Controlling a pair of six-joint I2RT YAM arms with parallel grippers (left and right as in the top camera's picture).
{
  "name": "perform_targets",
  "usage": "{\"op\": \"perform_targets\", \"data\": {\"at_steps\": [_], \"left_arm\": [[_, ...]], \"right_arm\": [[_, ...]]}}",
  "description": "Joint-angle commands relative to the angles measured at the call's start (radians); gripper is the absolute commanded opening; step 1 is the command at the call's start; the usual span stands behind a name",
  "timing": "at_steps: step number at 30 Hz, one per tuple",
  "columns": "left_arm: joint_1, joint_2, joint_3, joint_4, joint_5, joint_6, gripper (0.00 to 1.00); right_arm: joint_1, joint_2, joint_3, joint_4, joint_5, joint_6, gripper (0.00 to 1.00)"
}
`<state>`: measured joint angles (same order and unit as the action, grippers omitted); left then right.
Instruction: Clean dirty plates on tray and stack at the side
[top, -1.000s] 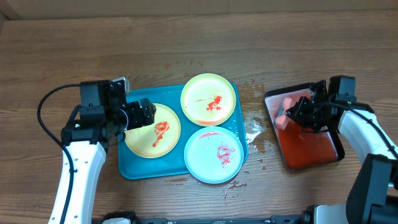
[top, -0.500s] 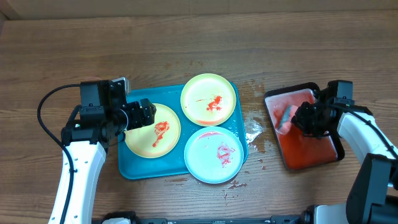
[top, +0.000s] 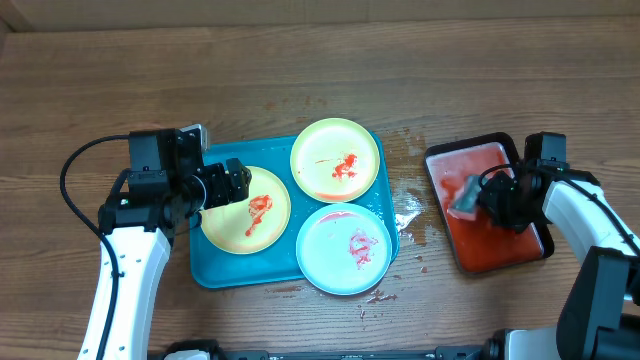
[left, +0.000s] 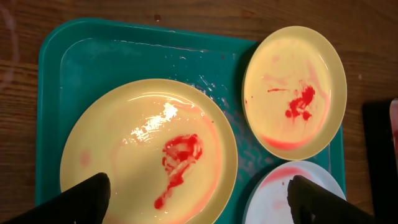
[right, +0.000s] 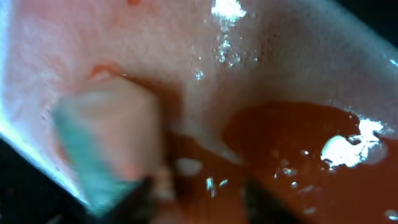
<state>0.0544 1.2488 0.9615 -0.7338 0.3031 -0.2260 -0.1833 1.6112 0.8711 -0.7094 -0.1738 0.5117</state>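
Observation:
The turquoise tray (top: 208, 266) holds three plates smeared with red sauce: a yellow-green one (top: 335, 160) at the back, a yellow-green one (top: 250, 210) on the left and a pale blue-white one (top: 343, 248) in front. My left gripper (top: 225, 185) hangs open over the left plate (left: 124, 143), its fingertips (left: 81, 199) wide apart and holding nothing. The other plates (left: 292, 87) (left: 280, 193) lie to its right. My right gripper (top: 487, 197) is low in the black tray, jaws apart over red liquid. A pink and teal sponge (right: 106, 143) lies just left of its left finger (right: 137, 202).
The black tray (top: 440, 153) of red liquid (top: 500, 240) stands at the right, with the sponge (top: 462, 195) at its left side. Spilled water and crumbs (top: 408, 215) lie on the wooden table between the two trays. A cardboard wall runs along the back edge.
My right gripper has sunk toward the red liquid, opened and let go of the sponge, which now lies beside it. The left arm and the plates have not moved.

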Motion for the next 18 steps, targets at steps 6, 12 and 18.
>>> {"op": "perform_targets", "data": {"at_steps": [6, 12, 18], "left_arm": [[0.002, 0.008, 0.024, 0.002, 0.011, 0.028, 0.92], [0.002, 0.008, 0.024, 0.001, 0.011, 0.040, 0.92], [0.002, 0.008, 0.024, 0.005, 0.011, 0.039, 0.93]], "right_arm": [[-0.003, -0.015, 0.001, -0.013, 0.042, 0.032, 0.35], [-0.003, -0.016, 0.002, -0.058, 0.108, 0.066, 0.43], [-0.003, -0.027, 0.076, -0.170, 0.182, 0.069, 0.58]]}}
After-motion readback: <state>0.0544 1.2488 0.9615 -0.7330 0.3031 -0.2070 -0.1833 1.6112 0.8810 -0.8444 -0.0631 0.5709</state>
